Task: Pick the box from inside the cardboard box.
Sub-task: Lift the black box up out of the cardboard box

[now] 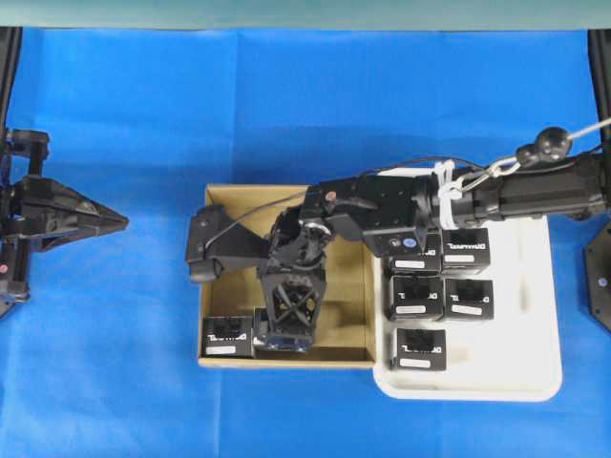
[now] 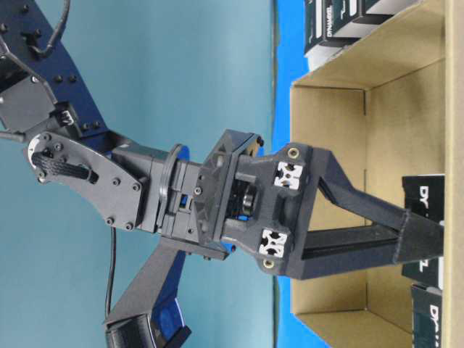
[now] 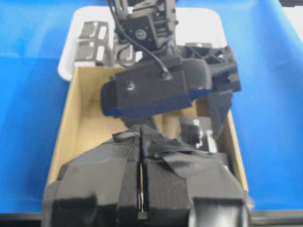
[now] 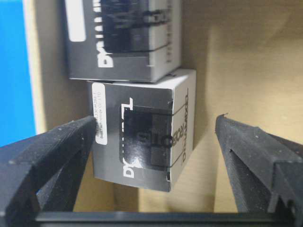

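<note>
2 black boxes lie in the cardboard box, side by side against its near wall in the overhead view. The right gripper has its fingers spread wide around one of them, the box: in the right wrist view one finger is just beside, perhaps touching, the labelled side, while the other stands well apart from the opposite side. The second box lies just beyond the fingertips, touching the first. The step in hand looks like the final approach before the grasp. Next the fingers would need to close squarely on the box, probably after shifting so that it sits midway between them, without catching its neighbour or the cardboard wall; then lift straight up. The left gripper waits well apart from the work, its taped fingers pressed together on nothing.
</note>
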`<control>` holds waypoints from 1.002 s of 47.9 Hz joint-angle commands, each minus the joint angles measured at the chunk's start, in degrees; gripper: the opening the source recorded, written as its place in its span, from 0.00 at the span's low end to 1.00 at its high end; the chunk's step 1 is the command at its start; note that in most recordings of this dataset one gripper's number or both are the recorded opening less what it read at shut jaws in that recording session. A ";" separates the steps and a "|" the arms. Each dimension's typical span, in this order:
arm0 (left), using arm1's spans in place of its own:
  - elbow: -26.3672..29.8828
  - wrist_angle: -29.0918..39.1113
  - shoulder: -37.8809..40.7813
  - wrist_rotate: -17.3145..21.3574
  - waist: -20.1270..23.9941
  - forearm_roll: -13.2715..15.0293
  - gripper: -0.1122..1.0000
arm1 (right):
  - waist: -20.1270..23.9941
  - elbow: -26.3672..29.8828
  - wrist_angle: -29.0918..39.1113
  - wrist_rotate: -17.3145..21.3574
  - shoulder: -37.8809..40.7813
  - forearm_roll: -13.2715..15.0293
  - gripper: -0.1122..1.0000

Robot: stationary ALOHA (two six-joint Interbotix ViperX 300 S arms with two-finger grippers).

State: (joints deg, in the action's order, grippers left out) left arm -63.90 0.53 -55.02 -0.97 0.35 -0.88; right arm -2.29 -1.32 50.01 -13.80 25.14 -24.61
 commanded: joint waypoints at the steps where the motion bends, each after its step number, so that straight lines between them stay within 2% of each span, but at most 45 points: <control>1: 1.32 -0.35 0.35 -0.09 -0.09 -0.09 0.06 | -1.05 0.00 -0.09 -0.09 0.18 0.88 0.99; 8: 1.32 -0.35 0.35 -0.09 0.00 -0.09 0.06 | -1.49 0.09 0.09 -0.18 0.00 2.20 0.99; 17: 1.32 -0.26 0.35 0.00 0.00 -0.09 0.06 | -1.67 0.88 0.44 -0.53 -0.62 2.37 0.99; 36: 1.32 -0.35 0.35 0.00 0.00 -0.09 0.06 | 1.41 3.16 1.85 -0.88 -1.58 2.90 0.99; 43: 1.32 -0.26 0.35 -0.09 0.00 -0.09 0.06 | 2.02 2.37 1.67 -0.70 -1.67 5.89 0.99; 48: 1.32 -0.35 0.35 -0.09 0.00 -0.09 0.06 | 2.11 1.58 1.58 -0.44 -1.67 9.40 0.99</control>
State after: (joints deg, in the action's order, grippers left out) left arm -63.90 0.53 -55.02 -0.97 0.44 -0.79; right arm -0.09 0.44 51.94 -14.33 23.82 -17.14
